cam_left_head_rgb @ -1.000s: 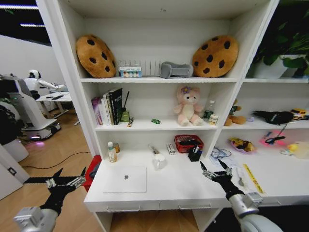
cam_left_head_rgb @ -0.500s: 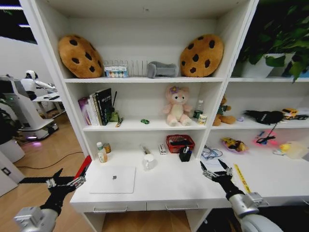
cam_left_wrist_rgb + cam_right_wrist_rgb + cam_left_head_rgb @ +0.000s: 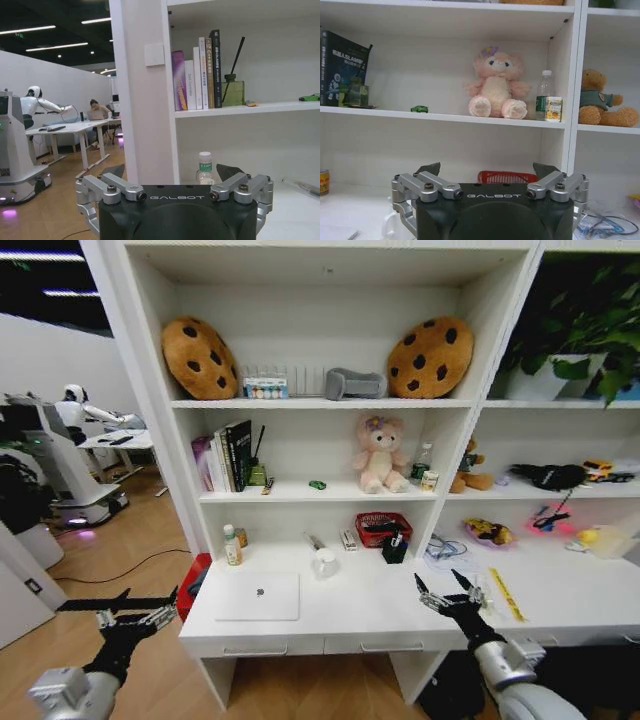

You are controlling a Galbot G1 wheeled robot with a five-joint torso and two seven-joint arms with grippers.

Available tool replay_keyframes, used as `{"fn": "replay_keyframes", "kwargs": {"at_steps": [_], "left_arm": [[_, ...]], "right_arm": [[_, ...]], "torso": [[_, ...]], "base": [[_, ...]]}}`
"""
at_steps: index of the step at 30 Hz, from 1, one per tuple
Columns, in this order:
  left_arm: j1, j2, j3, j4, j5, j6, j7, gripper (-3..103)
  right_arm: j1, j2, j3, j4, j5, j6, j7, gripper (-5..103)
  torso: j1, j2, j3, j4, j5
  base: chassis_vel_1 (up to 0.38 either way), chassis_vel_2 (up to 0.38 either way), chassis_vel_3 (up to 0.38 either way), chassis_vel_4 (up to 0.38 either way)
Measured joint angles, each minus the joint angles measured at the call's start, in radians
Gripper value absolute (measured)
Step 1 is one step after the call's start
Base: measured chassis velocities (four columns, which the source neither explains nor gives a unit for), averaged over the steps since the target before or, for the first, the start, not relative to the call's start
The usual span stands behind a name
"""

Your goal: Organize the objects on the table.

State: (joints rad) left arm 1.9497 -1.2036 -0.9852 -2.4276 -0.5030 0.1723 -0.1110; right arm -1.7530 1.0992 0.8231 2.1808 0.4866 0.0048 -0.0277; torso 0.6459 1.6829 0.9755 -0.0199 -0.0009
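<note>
The silver laptop (image 3: 258,596) lies closed on the left part of the long white table (image 3: 360,620). A yellow ruler (image 3: 503,594) lies to the right of my right gripper (image 3: 450,595), which hovers open and empty over the table's front edge. My left gripper (image 3: 135,612) hangs open over the floor, left of the table. A small green toy (image 3: 317,484) sits on the middle shelf, and also appears in the right wrist view (image 3: 419,108). A small tin (image 3: 552,109) stands beside a bottle by the pink plush. In the wrist views, the left gripper (image 3: 172,172) and right gripper (image 3: 487,170) are spread apart.
At the table's back stand a white mug (image 3: 325,562), a red basket (image 3: 382,529), a black pen holder (image 3: 394,548) and a bottle (image 3: 232,545). Upright books (image 3: 228,456) and cookie cushions fill the shelves. Another robot (image 3: 60,455) stands on the wooden floor at left.
The whole picture has shifted, so the camera moved: the shelf and table now sit farther right and slightly smaller. Both grippers keep their pose, open. Nothing on the table moved.
</note>
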Motion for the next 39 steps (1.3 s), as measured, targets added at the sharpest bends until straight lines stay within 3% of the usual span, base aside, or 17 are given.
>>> {"fn": "replay_keyframes", "kwargs": {"at_steps": [7, 23, 39], "left_arm": [[0.000, 0.000, 0.000, 0.000, 0.000, 0.000, 0.000, 100], [0.000, 0.000, 0.000, 0.000, 0.000, 0.000, 0.000, 100], [0.000, 0.000, 0.000, 0.000, 0.000, 0.000, 0.001, 100]], "right_arm": [[0.000, 0.000, 0.000, 0.000, 0.000, 0.000, 0.000, 100], [0.000, 0.000, 0.000, 0.000, 0.000, 0.000, 0.000, 100], [0.000, 0.000, 0.000, 0.000, 0.000, 0.000, 0.000, 100]], "torso": [[-0.001, 0.001, 0.000, 0.0001, 0.0006], [0.000, 0.000, 0.000, -0.0002, 0.0009], [0.001, 0.000, 0.000, -0.0001, 0.0007]], "base": [[0.285, -0.097, -0.273, 0.098], [-0.113, -0.097, 0.101, 0.104], [0.004, -0.053, -0.004, 0.046]]}}
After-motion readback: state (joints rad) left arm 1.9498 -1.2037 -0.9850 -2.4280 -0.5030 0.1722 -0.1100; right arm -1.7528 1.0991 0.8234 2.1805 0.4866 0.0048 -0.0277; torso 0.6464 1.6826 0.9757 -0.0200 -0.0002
